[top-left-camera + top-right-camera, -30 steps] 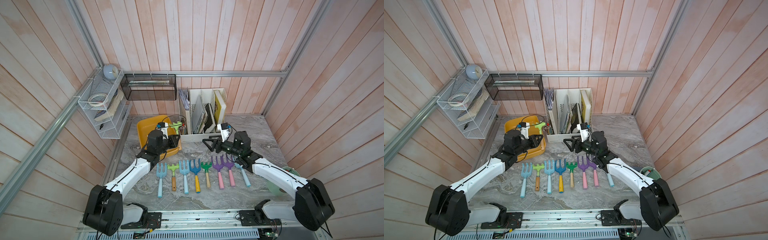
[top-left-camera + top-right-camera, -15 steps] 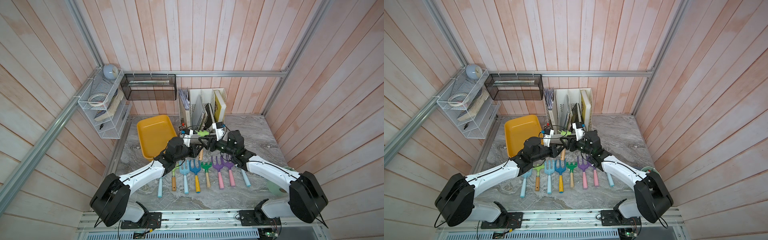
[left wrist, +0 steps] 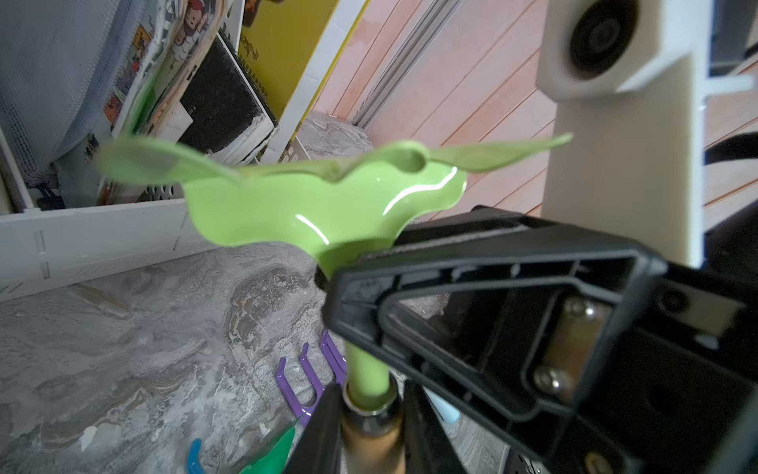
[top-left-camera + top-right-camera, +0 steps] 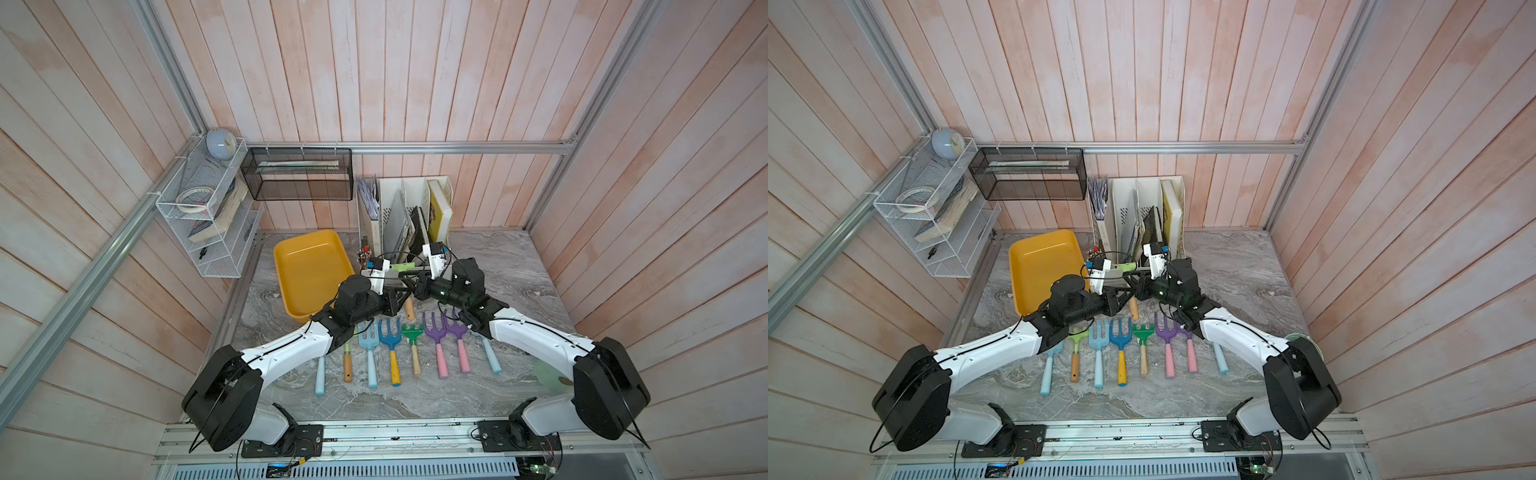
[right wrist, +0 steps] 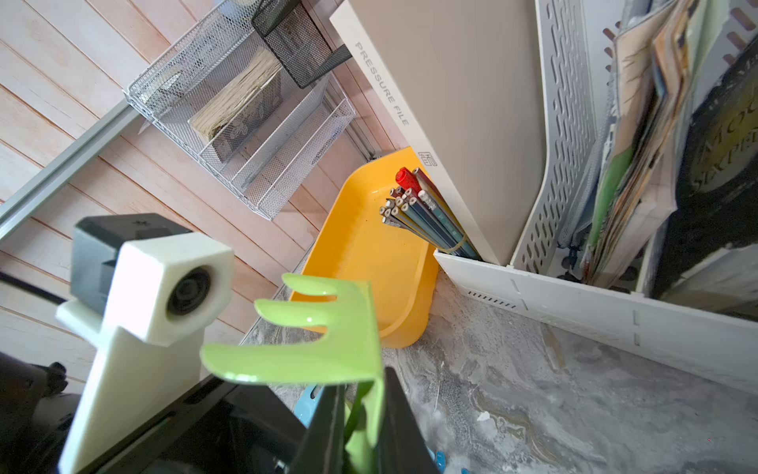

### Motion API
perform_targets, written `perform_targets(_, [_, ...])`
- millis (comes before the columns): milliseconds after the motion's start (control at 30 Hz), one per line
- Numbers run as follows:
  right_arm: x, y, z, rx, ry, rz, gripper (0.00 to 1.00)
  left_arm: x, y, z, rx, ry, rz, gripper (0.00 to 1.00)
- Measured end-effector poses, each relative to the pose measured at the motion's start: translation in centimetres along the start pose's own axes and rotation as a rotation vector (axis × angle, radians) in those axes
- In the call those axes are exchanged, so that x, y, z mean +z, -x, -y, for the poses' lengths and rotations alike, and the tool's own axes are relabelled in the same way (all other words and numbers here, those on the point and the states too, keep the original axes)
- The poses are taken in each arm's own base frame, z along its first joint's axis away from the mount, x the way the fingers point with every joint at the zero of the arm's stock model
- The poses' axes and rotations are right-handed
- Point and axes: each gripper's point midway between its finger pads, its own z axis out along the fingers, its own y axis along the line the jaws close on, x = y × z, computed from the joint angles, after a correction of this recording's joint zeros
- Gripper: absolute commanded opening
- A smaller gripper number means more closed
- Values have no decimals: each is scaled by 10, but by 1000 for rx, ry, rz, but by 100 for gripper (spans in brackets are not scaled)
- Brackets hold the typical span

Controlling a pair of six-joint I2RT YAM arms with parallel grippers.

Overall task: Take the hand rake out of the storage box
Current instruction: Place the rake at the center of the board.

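The hand rake (image 4: 401,266) has a light green head and a wooden handle (image 4: 409,307). It hangs above the middle of the table, outside the yellow storage box (image 4: 309,266), which stands bare at the back left in both top views. My left gripper (image 3: 371,394) is shut on the rake's handle just below the metal collar. My right gripper (image 5: 363,381) is shut on the green neck under the head (image 5: 307,340). The two grippers meet nose to nose (image 4: 1129,291).
Several coloured hand rakes (image 4: 390,345) lie in a row on the marble table just in front of the grippers. A white file organizer (image 4: 405,216) with books and a pencil bundle (image 5: 418,209) stands close behind. A black mesh basket (image 4: 301,178) and wire shelf (image 4: 203,216) hang on the wall.
My left arm carried the rake from over the storage box to the table's middle. My right gripper came in and closed on the rake's neck.
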Motion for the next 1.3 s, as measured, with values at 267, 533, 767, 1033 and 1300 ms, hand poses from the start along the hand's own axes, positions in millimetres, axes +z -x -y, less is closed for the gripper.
perform_targets(267, [-47,14,88,30,-298,-20,0,-42,42,-12,-11,-21,135,100])
perform_targets(533, [-171,33,172,-77,-714,-55,0,-130,83,-70,-4,114,327,100])
perform_targets(767, [-215,-5,221,-111,-841,-206,0,-183,83,-104,-13,221,422,100])
perform_targets(1033, [-216,-78,259,-45,-810,-457,0,-185,73,-110,-19,255,388,100])
perform_targets(1300, [-213,-120,276,66,-728,-587,0,-185,68,-104,13,278,377,100])
